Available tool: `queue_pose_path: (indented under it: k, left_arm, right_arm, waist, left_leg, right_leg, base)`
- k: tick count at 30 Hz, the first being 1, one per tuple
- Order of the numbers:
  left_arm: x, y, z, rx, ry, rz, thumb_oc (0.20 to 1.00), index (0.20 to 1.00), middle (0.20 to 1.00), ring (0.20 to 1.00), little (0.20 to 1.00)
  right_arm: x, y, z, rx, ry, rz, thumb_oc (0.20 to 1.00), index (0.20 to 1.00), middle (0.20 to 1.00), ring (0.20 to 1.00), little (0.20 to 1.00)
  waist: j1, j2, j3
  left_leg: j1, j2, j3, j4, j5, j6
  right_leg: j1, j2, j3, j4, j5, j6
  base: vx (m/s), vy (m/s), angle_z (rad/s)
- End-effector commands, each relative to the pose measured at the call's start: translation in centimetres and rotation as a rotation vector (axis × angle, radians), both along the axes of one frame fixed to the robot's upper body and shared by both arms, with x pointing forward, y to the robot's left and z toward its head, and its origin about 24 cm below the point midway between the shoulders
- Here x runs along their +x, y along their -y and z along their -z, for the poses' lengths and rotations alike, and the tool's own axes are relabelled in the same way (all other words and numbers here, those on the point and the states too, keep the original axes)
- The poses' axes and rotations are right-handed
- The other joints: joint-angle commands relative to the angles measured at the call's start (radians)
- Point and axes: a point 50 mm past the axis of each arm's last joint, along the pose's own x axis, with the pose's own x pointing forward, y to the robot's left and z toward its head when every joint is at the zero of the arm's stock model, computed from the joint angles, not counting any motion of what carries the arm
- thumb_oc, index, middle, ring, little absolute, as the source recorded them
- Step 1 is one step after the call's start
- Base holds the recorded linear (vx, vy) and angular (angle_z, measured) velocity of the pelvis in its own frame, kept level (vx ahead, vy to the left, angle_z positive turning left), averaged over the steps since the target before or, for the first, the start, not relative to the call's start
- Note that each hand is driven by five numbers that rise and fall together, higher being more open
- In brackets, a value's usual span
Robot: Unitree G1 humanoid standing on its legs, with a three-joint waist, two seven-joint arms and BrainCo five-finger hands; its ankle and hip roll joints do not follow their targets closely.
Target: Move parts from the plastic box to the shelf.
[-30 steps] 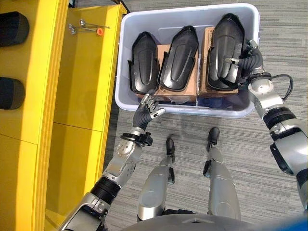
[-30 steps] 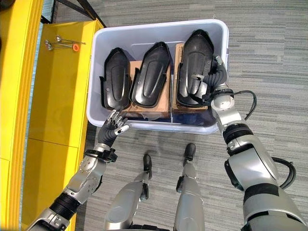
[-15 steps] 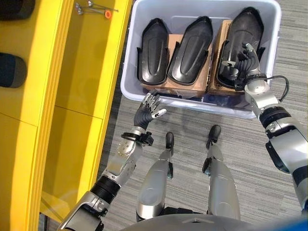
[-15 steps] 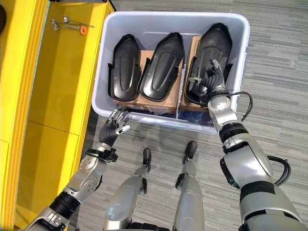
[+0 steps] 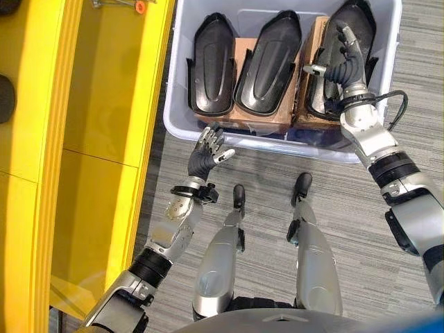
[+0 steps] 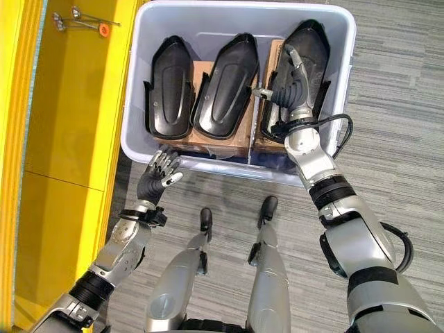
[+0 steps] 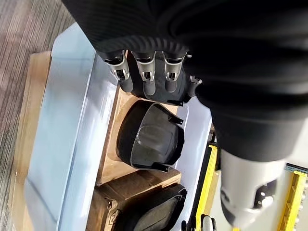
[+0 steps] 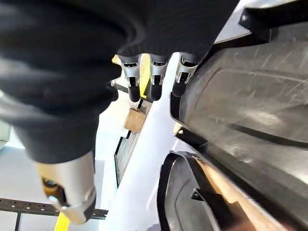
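Note:
A pale plastic box (image 5: 263, 141) stands on the floor ahead of me with three black moulded parts lying on cardboard blocks inside. The left part (image 5: 211, 66) and middle part (image 5: 267, 62) lie untouched. My right hand (image 5: 340, 59) is over the right part (image 5: 361, 28), fingers straight and thumb spread, holding nothing; its wrist view shows that part (image 8: 255, 106) close beside the fingers (image 8: 154, 77). Outside the box's near wall, my left hand (image 5: 205, 156) hovers open and empty. The yellow shelf (image 5: 104, 83) runs along the left.
Small metal tools and an orange piece (image 6: 103, 29) lie on the shelf's far end. Brown cardboard (image 5: 241, 55) shows between the parts. Grey carpet (image 5: 388, 263) surrounds the box. The left wrist view looks over the box wall (image 7: 72, 120) at a part (image 7: 151, 139).
The view has shifted. My right hand has come up from the near right edge of the right part and moved over it. The left hand has kept its place by the box.

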Motion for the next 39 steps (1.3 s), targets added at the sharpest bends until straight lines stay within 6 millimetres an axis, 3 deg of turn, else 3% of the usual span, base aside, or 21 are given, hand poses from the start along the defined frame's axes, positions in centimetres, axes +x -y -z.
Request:
queue_pose_path:
  k: [1,3,8,14,21,24,27,28,32,34,39]
  left_arm:
    - [-1.0,-0.8,-1.7,-0.03,0.106,-0.015,1.0,1.0,1.0,1.0,1.0]
    - [-1.1,-1.0,-1.7,-0.027,0.108,-0.019,1.0,1.0,1.0,1.0,1.0]
    - [-1.4,-1.2,-1.5,-0.02,0.108,-0.011,1.0,1.0,1.0,1.0,1.0]
    - [-1.4,-0.9,-1.4,-0.016,0.106,0.004,1.0,1.0,1.0,1.0,1.0]
    - [-1.1,-0.3,-1.3,-0.012,0.1,0.02,1.0,1.0,1.0,1.0,1.0]
    - [-1.0,-0.3,-1.4,-0.013,0.1,0.017,1.0,1.0,1.0,1.0,1.0]
    - [-0.8,-0.9,-1.2,-0.014,0.089,-0.022,1.0,1.0,1.0,1.0,1.0]
    - [-0.8,-0.9,-1.2,-0.014,0.089,-0.022,1.0,1.0,1.0,1.0,1.0]
    - [-0.8,-1.7,-1.0,-0.016,0.08,-0.064,1.0,1.0,1.0,1.0,1.0]
    - [-0.9,-1.8,-1.0,-0.017,0.08,-0.071,1.0,1.0,1.0,1.0,1.0]
    - [-1.2,-2.6,-1.0,-0.019,0.078,-0.114,1.0,1.0,1.0,1.0,1.0]
  right_arm:
    - [0.1,-1.2,-1.2,-0.14,0.047,-0.04,1.0,1.0,1.0,1.0,1.0]
    - [0.3,-1.7,0.2,-0.25,-0.017,-0.062,1.0,1.0,1.0,1.0,1.0]
    - [0.8,-1.2,3.0,-0.341,-0.148,-0.047,1.0,1.0,1.0,1.0,1.0]
    - [1.3,0.0,5.4,-0.296,-0.276,-0.004,1.0,1.0,1.0,1.0,1.0]
    - [1.5,0.3,6.6,-0.201,-0.344,0.009,1.0,1.0,1.0,1.0,1.0]
    - [1.4,-0.7,6.7,-0.187,-0.339,-0.034,1.0,1.0,1.0,1.0,1.0]
    - [0.2,-4.4,6.4,-0.189,-0.272,-0.224,1.0,1.0,1.0,1.0,1.0]
    - [0.2,-4.4,6.5,-0.189,-0.272,-0.224,1.0,1.0,1.0,1.0,1.0]
    - [-2.3,-7.8,6.2,-0.148,-0.204,-0.445,1.0,1.0,1.0,1.0,1.0]
    - [-2.7,-8.1,6.1,-0.133,-0.195,-0.474,1.0,1.0,1.0,1.0,1.0]
    - [-5.9,-10.5,5.7,0.031,-0.143,-0.704,1.0,1.0,1.0,1.0,1.0]
  waist:
    - [0.015,-0.04,-0.012]
    - [0.018,-0.04,-0.011]
    - [0.036,-0.038,-0.001]
    - [0.056,-0.031,0.006]
    - [0.075,-0.024,0.014]
    - [0.075,-0.024,0.018]
    - [0.059,-0.042,0.02]
    - [0.059,-0.042,0.02]
    - [0.037,-0.06,0.02]
    - [0.034,-0.062,0.02]
    - [0.022,-0.081,0.02]
  left_leg:
    - [-0.046,0.046,0.007,0.114,-0.034,-0.034]
    - [-0.051,0.045,-0.002,0.118,-0.033,-0.034]
    - [-0.062,0.044,-0.02,0.129,-0.033,-0.033]
    - [-0.076,0.039,-0.03,0.131,-0.029,-0.03]
    - [-0.087,0.035,-0.036,0.133,-0.027,-0.027]
    - [-0.091,0.035,-0.037,0.136,-0.028,-0.026]
    - [-0.093,0.038,-0.034,0.141,-0.033,-0.026]
    - [-0.093,0.038,-0.034,0.141,-0.033,-0.026]
    - [-0.098,0.038,-0.035,0.147,-0.039,-0.025]
    - [-0.098,0.039,-0.035,0.148,-0.039,-0.026]
    - [-0.093,0.04,-0.031,0.155,-0.045,-0.025]
  right_leg:
    - [0.071,-0.104,0.084,0.123,-0.116,0.123]
    - [0.073,-0.105,0.079,0.125,-0.118,0.122]
    - [0.076,-0.108,0.068,0.135,-0.124,0.121]
    - [0.068,-0.113,0.061,0.143,-0.124,0.122]
    - [0.063,-0.116,0.053,0.149,-0.126,0.123]
    - [0.063,-0.116,0.055,0.149,-0.126,0.123]
    - [0.059,-0.114,0.057,0.15,-0.127,0.122]
    - [0.059,-0.114,0.057,0.15,-0.127,0.122]
    - [0.056,-0.113,0.058,0.153,-0.131,0.121]
    - [0.057,-0.113,0.057,0.152,-0.131,0.121]
    - [0.067,-0.114,0.055,0.152,-0.128,0.125]
  base:
    - [0.0,0.0,0.0]
    - [0.0,0.0,0.0]
    - [0.0,-0.029,0.08]
    - [0.0,-0.003,0.11]
    - [0.01,0.005,0.06]
    - [0.0,0.0,0.0]
    - [0.0,0.0,0.0]
    - [0.0,0.0,0.0]
    - [0.0,0.0,0.0]
    - [0.0,0.0,0.0]
    - [0.0,0.0,0.0]
